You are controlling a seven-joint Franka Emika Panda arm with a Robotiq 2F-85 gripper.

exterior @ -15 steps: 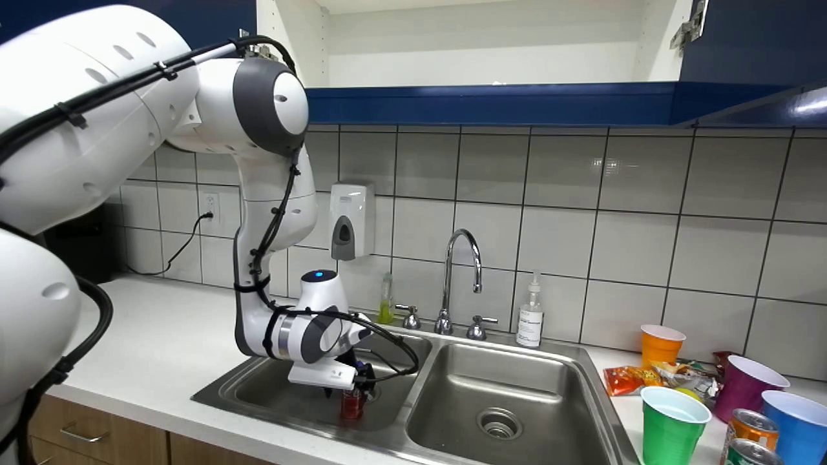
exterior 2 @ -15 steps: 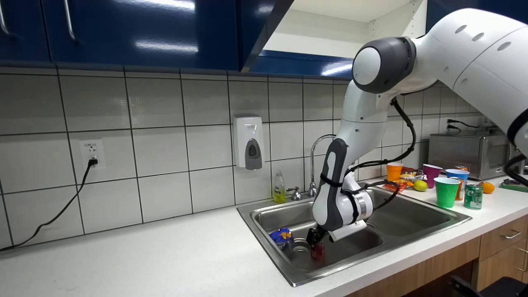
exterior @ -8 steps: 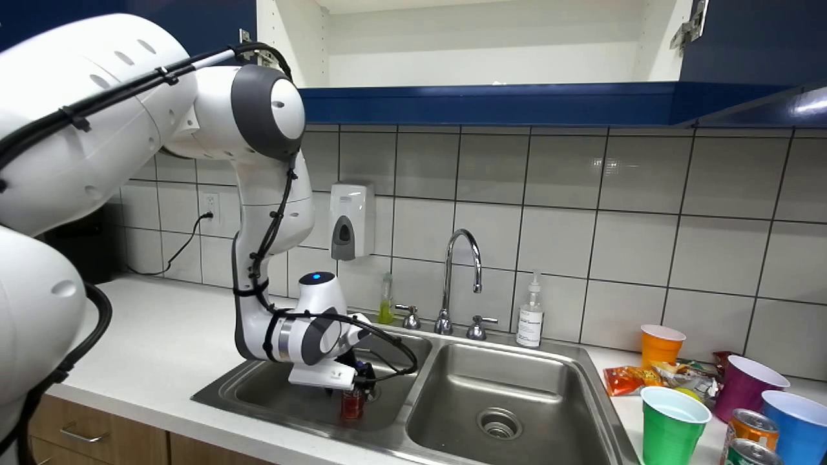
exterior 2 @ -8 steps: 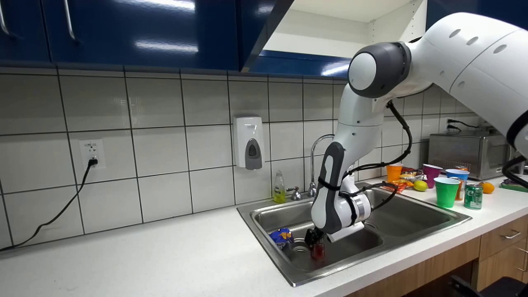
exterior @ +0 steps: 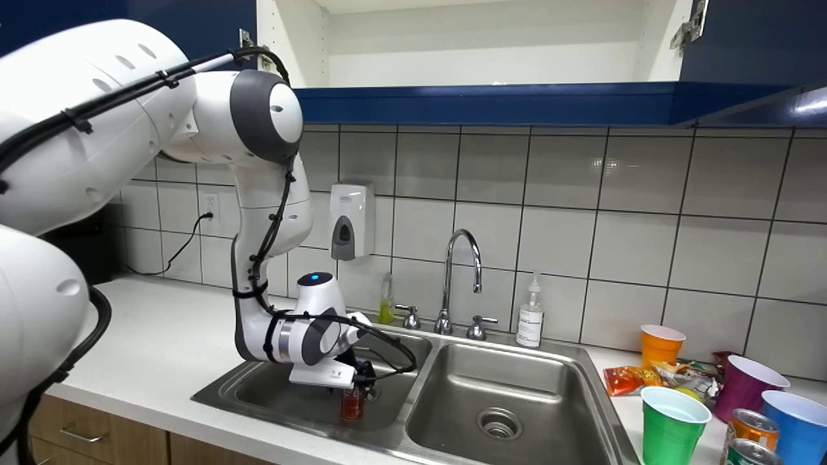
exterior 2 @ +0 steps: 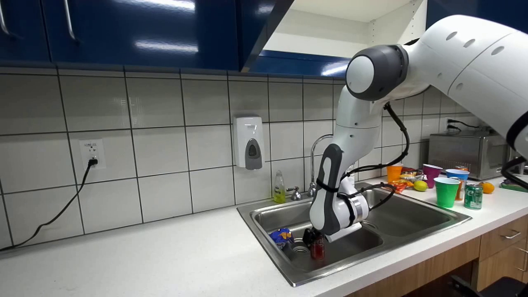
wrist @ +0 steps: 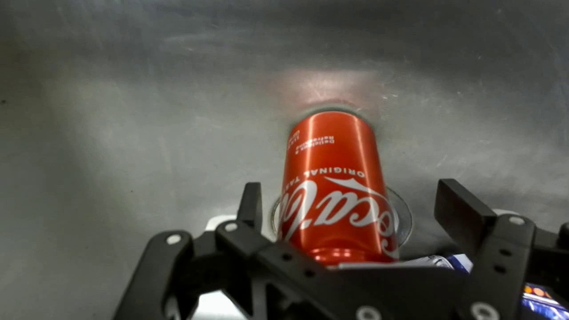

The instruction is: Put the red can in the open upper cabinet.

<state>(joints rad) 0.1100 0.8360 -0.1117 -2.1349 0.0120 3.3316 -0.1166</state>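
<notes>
The red can (wrist: 333,178) stands upright on the floor of a sink basin; it also shows in both exterior views (exterior: 352,405) (exterior 2: 317,250). My gripper (wrist: 349,191) is open, with one finger on each side of the can. In the wrist view a gap shows between the can and each finger, wider on the right. The can's top is hidden behind the gripper body. In both exterior views the gripper (exterior: 358,380) (exterior 2: 314,238) is at the can's upper part. The open upper cabinet (exterior: 484,51) (exterior 2: 317,33), with white interior and blue doors, is above the sink.
The steel sink (exterior: 404,413) has two basins and a faucet (exterior: 448,278). A blue snack packet (exterior 2: 282,237) lies in the can's basin. Cups, including a green cup (exterior: 675,426), several cans and snack packets stand right of the sink. A soap dispenser (exterior: 352,221) hangs on the wall.
The arm's elbow and upper links have lowered a little. The gripper has shifted slightly, toward the left in an exterior view. The can has not visibly moved.
</notes>
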